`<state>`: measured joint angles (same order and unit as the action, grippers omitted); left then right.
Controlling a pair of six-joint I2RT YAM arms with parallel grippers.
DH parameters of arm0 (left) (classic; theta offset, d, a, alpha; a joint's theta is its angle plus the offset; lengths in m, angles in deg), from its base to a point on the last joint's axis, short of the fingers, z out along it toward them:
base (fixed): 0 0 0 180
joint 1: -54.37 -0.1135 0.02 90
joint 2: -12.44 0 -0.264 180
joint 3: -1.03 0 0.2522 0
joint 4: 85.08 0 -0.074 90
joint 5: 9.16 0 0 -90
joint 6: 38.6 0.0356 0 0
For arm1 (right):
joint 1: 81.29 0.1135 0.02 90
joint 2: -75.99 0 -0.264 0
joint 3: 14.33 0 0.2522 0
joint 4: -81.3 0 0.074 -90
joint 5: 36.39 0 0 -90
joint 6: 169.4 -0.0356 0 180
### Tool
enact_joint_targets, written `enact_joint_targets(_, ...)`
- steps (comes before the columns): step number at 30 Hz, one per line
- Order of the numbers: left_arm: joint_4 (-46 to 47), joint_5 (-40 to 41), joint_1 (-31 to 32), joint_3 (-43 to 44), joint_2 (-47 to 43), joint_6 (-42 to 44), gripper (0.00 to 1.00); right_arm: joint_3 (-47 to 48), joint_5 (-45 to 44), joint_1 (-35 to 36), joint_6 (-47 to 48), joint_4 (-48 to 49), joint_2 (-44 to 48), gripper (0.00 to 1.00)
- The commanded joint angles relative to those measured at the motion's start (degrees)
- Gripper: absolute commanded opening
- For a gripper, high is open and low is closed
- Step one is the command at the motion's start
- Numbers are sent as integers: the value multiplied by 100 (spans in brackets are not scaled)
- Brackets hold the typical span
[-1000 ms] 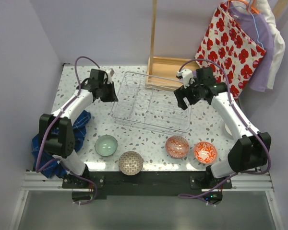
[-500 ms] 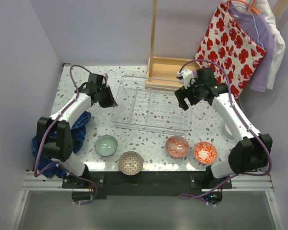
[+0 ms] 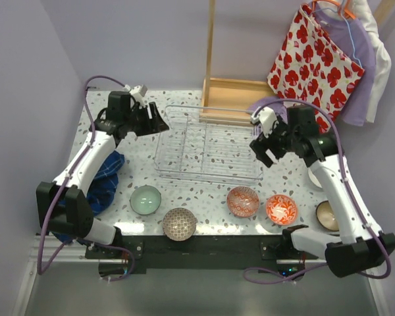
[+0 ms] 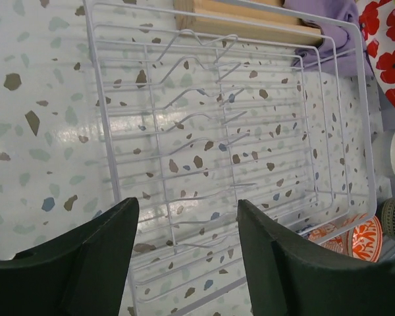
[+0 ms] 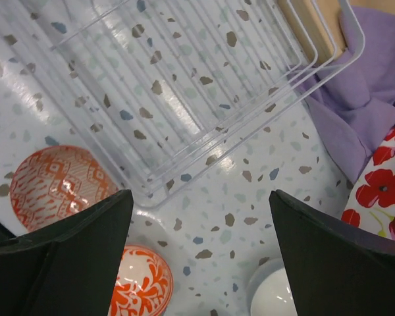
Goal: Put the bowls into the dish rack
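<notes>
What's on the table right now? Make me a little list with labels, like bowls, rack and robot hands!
Bowls waiting: pale green bowl, brown net bowl, red patterned bowl, orange patterned bowl, brown glazed bowl, white bowl
Rack: dish rack, clear, no bowls in it yet
Robot hands: left gripper open and empty by the rack's left end; right gripper open and empty by its right end
</notes>
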<state>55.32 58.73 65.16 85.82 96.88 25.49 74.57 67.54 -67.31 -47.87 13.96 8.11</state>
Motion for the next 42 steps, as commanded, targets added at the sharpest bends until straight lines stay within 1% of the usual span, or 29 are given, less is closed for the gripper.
enact_joint_targets(1, 527, 311, -296, 140, -288, 648, 67, -279, 654, 192, 1292, -1268, 274, 87)
enact_joint_targets(2, 598, 391, -375, 114, -288, 701, 67, -350, 698, 280, 1434, -1469, 336, 87)
enact_joint_targets(4, 765, 453, -665, 140, -236, 728, 67, -587, 708, 649, 1671, -1558, 512, 87)
enact_joint_targets(7, 774, 453, -955, 271, -148, 728, 68, -763, 637, 1071, 1707, -1576, 583, 87)
enact_joint_targets(10, 809, 558, -1026, 333, -183, 877, 68, -956, 567, 1484, 1603, -1559, 609, 86)
enact_joint_targets(17, 836, 602, -1052, 96, -402, 1044, 68, -1729, 294, 2301, 1391, -988, 688, 85)
enact_joint_targets(25, 792, 620, -1079, -115, -684, 1158, 68, -2388, 224, 2583, 1356, -408, 521, 85)
enact_joint_targets(26, 783, 629, -1235, -133, -727, 1159, 68, -2441, 215, 2610, 1365, -373, 504, 85)
enact_joint_targets(31, 756, 638, -1298, -220, -833, 1202, 68, -2775, 171, 2794, 1409, -83, 433, 83)
enact_joint_targets(42, 783, 559, -1632, -502, -1097, 1141, 68, -3180, -128, 3348, 1356, 480, 152, 80)
